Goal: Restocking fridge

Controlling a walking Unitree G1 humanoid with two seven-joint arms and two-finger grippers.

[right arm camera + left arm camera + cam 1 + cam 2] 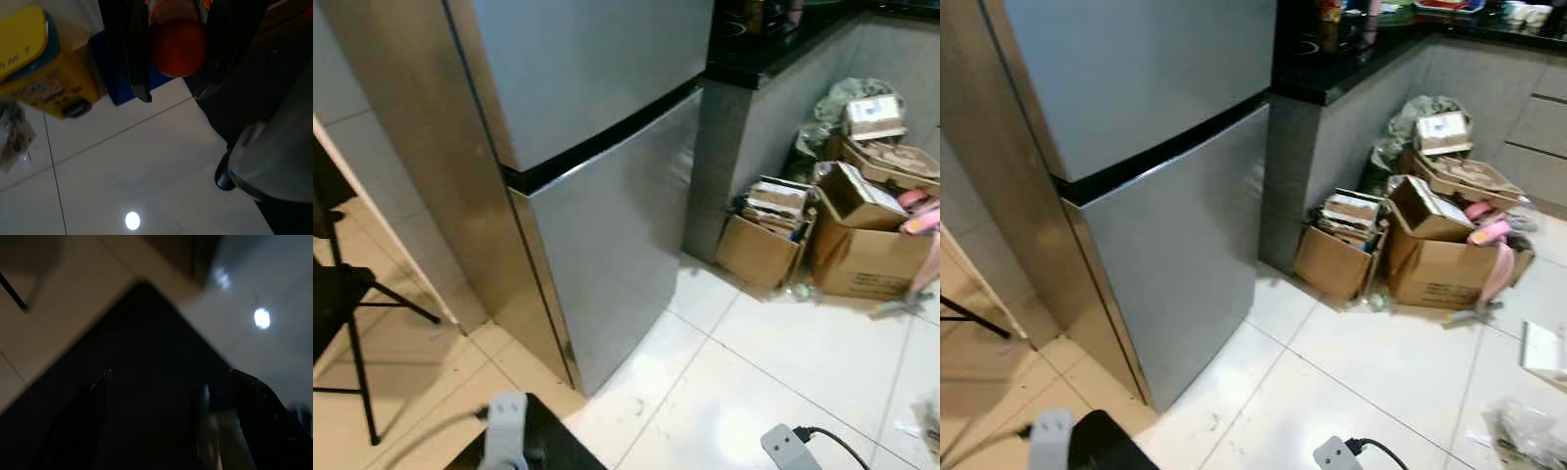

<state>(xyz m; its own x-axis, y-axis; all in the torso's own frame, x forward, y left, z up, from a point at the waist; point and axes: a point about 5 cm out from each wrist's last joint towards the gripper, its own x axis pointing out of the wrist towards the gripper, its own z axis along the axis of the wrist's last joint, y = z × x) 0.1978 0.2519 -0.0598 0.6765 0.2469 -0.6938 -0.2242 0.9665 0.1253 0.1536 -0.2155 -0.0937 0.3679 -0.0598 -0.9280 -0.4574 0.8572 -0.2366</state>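
The silver two-door fridge (pixel 597 176) stands with both doors closed, a black band running between the upper and lower door. Just beside the fridge, a dark counter (pixel 1332 69) carries bottles and dishes too small to identify. Near the fridge, on the white tiled floor (pixel 1371 372), sit open cardboard boxes (pixel 1430 255) stuffed with papers and pink items; their printing is too small to read.

In the right wrist view, the right pincer (pixel 168 95) is clamped on a bottle with a red cap (pixel 178 46). To the left of it stands a yellow bin (pixel 41 68) with a cartoon face; its lid lettering reads partly "AM?".

The left pincer (pixel 171 382) has its fingers apart over a dark surface.
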